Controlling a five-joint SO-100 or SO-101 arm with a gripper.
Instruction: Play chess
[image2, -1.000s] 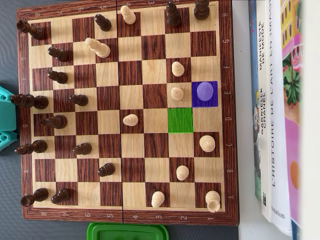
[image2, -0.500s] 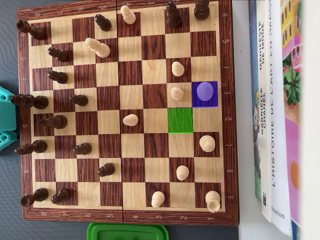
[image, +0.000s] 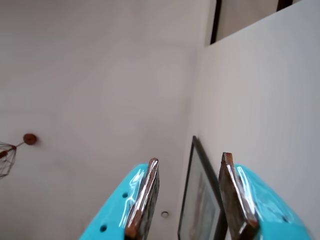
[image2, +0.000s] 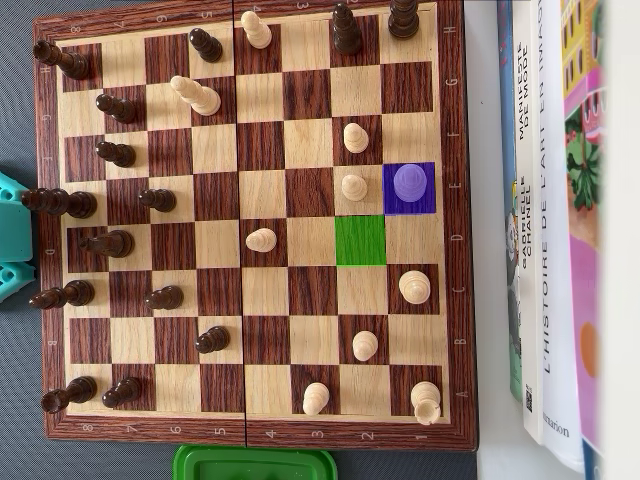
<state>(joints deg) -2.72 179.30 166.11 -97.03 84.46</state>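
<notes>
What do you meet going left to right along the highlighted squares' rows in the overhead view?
Teal arm part → dark pieces → light pawn → green square → purple-highlighted piece → books.

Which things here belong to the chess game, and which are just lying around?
Game: chessboard, purple-marked piece, green-marked square, light pieces, dark pieces.
Lying about: books, green lid.
</notes>
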